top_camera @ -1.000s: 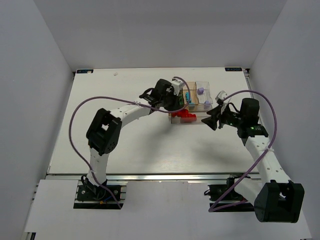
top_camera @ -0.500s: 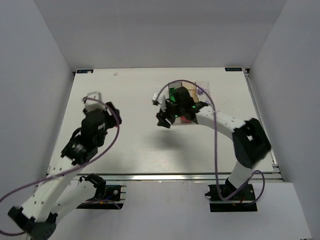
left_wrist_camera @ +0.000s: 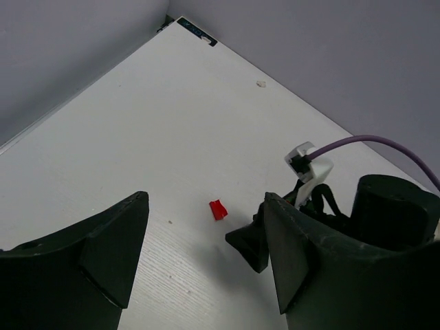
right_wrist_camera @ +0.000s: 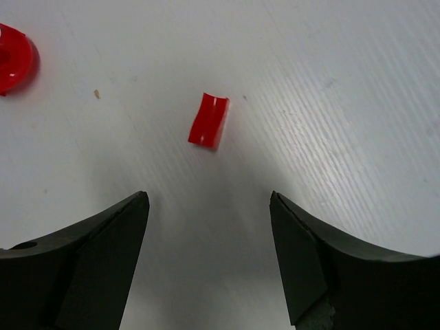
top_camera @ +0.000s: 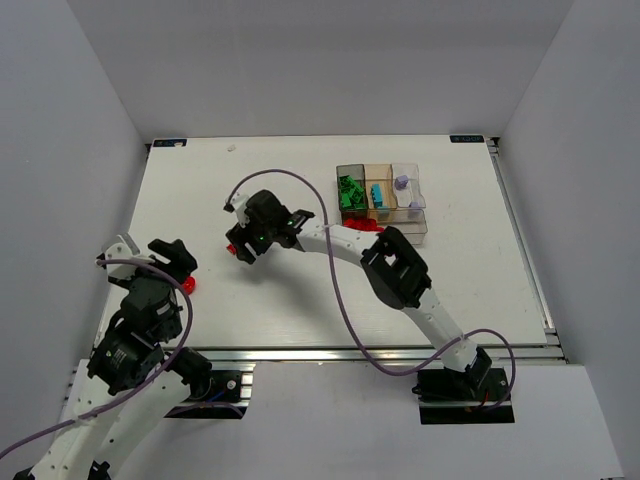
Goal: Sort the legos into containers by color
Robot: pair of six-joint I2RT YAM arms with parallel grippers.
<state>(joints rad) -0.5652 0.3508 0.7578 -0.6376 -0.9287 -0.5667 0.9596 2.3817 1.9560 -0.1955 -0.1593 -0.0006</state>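
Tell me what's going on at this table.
The right gripper hangs open above a small red lego that lies loose on the table, well left of the tray. It grips nothing. The left gripper is open and empty too, near a round red piece. The tray already holds green legos, cyan legos and sorted red legos in separate compartments.

Table [top_camera: 190, 190] is plain white with faint fine lines up close. The little curved lego [right_wrist_camera: 209, 121] is glossy red, same as the round piece [right_wrist_camera: 10, 58] nearby. In the tray [top_camera: 421, 229]: green legos [top_camera: 350, 190] in the smoky compartment, a cyan lego [top_camera: 378, 192] in the tan. Cables [top_camera: 275, 172] are purple.
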